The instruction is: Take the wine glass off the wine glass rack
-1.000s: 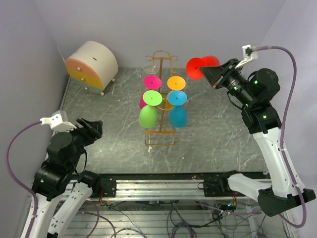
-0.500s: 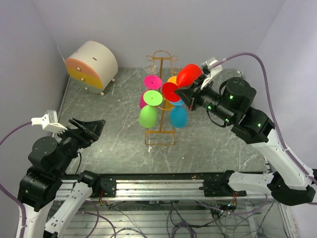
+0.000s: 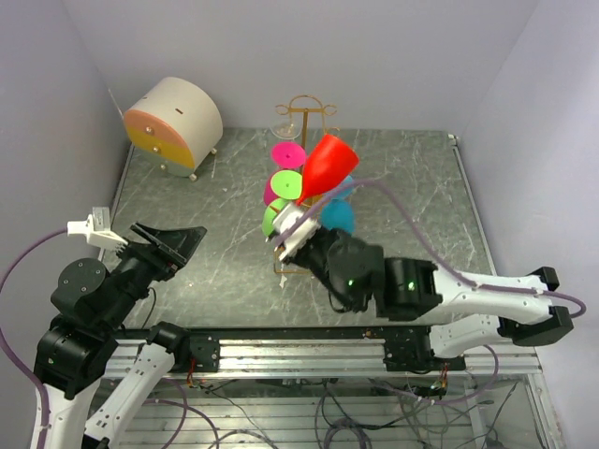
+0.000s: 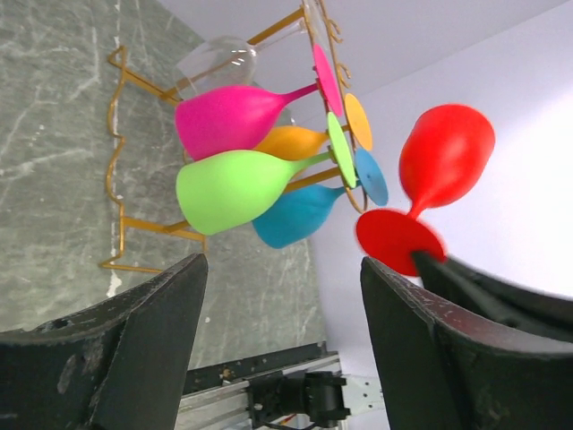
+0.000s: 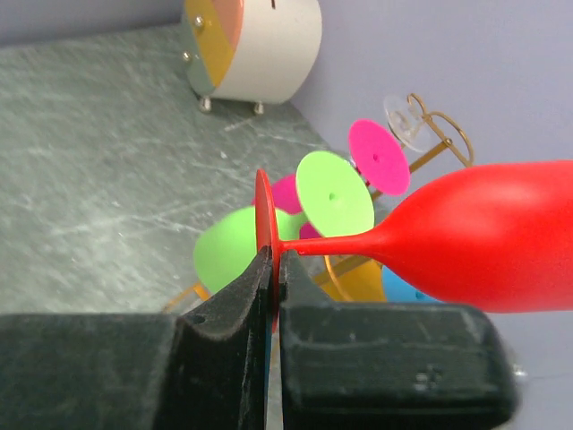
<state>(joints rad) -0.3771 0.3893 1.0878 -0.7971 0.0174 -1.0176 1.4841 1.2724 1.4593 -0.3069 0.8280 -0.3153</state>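
Note:
My right gripper (image 5: 276, 262) is shut on the foot of a red wine glass (image 5: 483, 237), pinching the flat disc edge-on. In the top view the red wine glass (image 3: 328, 165) tilts up above my right gripper (image 3: 299, 211), in front of the wine glass rack (image 3: 302, 114). The left wrist view shows this red wine glass (image 4: 445, 154) in the air, apart from the golden wire wine glass rack (image 4: 115, 134). Pink (image 4: 235, 116), green (image 4: 231, 186), orange, blue and clear glasses hang on the rack. At the near left my left gripper (image 4: 279, 269) is open and holds nothing.
A round cream cabinet (image 3: 174, 116) with orange and yellow drawers stands at the back left, also seen from the right wrist as the cabinet (image 5: 264, 45). Grey walls close the back and both sides. A metal rail (image 3: 299, 352) runs along the near edge.
My right arm has swung from the back right down to the near middle, carrying the red glass across the rack. The left arm shifted slightly and stayed open.

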